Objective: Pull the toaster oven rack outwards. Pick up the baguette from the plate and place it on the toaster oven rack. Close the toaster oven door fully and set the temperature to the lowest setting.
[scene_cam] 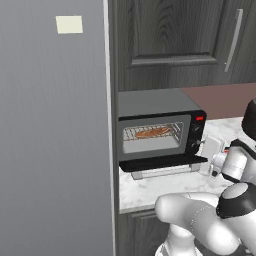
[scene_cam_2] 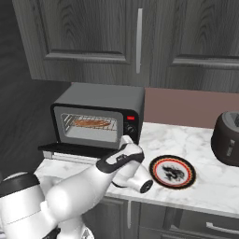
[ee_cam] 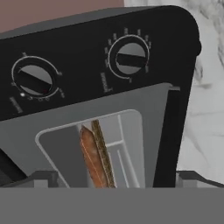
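Your inventory at this moment:

Boxy black toaster oven (scene_cam_2: pixel 100 116) with a grey top, small red light and two black knobs (ee_cam: pixel 127 56): you see it at the left end of the marbled white bench (scene_cam_2: pixel 205 175), beside the tall grey panel (scene_cam: pixel 52 130).

Black glass-fronted toaster oven door (scene_cam: pixel 162 161) with a silver bar handle: you see it folded partly down at the front, cavity open.

Pale silvery wire toaster oven rack (scene_cam: pixel 152 133): inside the cavity.

Small orange-tan baguette (scene_cam_2: pixel 91 123): lying lengthwise on that rack.

Round plate (scene_cam_2: pixel 172 171) with an orange-red rim and dark patterned centre: on the bench to the oven's right, nothing on it.

Large dark rounded toaster (scene_cam_2: pixel 227 138): you find it at the bench's right end.

Two-finger gripper (ee_cam: pixel 112 178): your hand view puts its tips far apart, spread wide, holding nothing, facing the oven's knob panel at close range.
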